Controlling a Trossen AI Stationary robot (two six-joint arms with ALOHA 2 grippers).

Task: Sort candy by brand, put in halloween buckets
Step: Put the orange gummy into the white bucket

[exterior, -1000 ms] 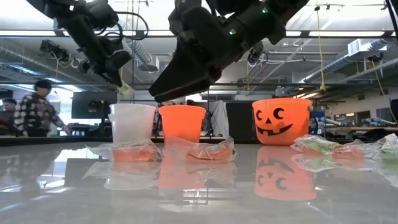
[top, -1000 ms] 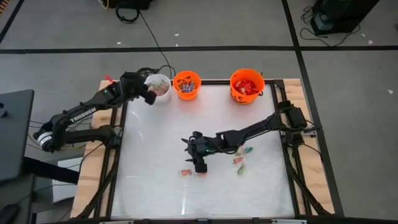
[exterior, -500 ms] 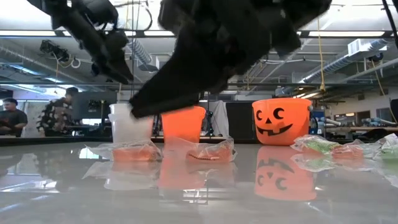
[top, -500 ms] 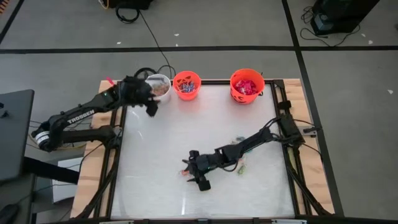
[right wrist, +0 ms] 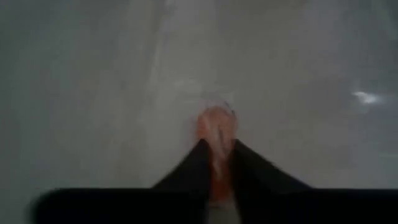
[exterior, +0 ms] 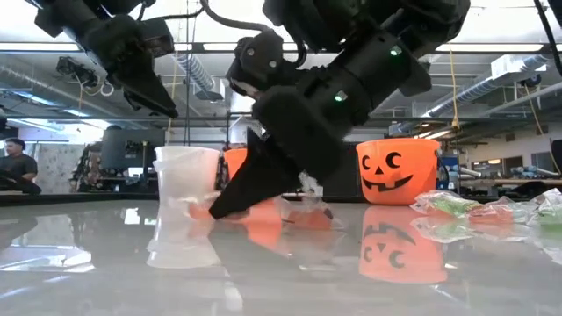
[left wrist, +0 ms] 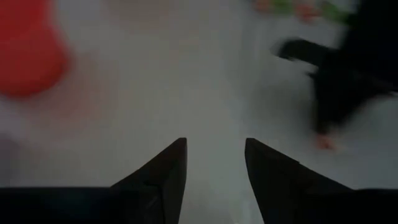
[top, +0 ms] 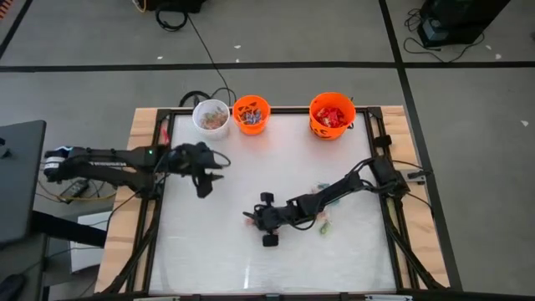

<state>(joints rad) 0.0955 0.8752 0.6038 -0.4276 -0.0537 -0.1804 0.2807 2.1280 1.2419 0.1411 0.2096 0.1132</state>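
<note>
Glossy white table (top: 217,242) under an open workshop. Right gripper (top: 253,219) lies low on the table, its fingers pinched on an orange-wrapped candy (right wrist: 216,127) that pokes out just ahead of their tips; the low, flat reach suits a thin wrapper that must be nipped at table level. More loose sweets (top: 324,222) lie just behind this gripper, beside its arm.

Left gripper (left wrist: 214,163) hovers clear of the table, fingers spread and empty, pointing toward the working arm. The white bucket (top: 211,115), small orange bucket (top: 251,114) and larger orange bucket (top: 332,114) stand in a row well beyond both grippers, each already holding sweets, so sorting appears well advanced.

The right wrist view best shows the pinch itself. The high view alone gives the bucket row and their contents. The low view (exterior: 241,200) confirms the fingertips meet the table, and shows a person (exterior: 16,165) in the room behind.
</note>
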